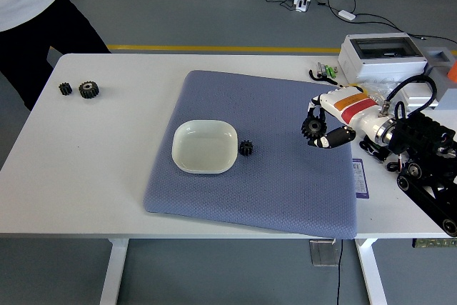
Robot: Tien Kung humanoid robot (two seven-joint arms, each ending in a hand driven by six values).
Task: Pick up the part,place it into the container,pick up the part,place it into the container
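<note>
The right hand (325,128) has its fingers curled around a black gear (312,128) and holds it above the blue mat (285,183). The white dish (205,147) sits well off to the hand's left. A small gear (246,148) lies flat just beside the dish, its hole facing up.

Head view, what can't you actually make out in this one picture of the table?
- Gear in the right hand: the fingers cover part of it, so the grip contact is unclear.
- Left hand: outside the picture.
- Person: cut off by the top left corner; hands unseen.
- Two gears at far left: too small for detail.
- Clutter beside the white box: hidden behind the right arm.
</note>
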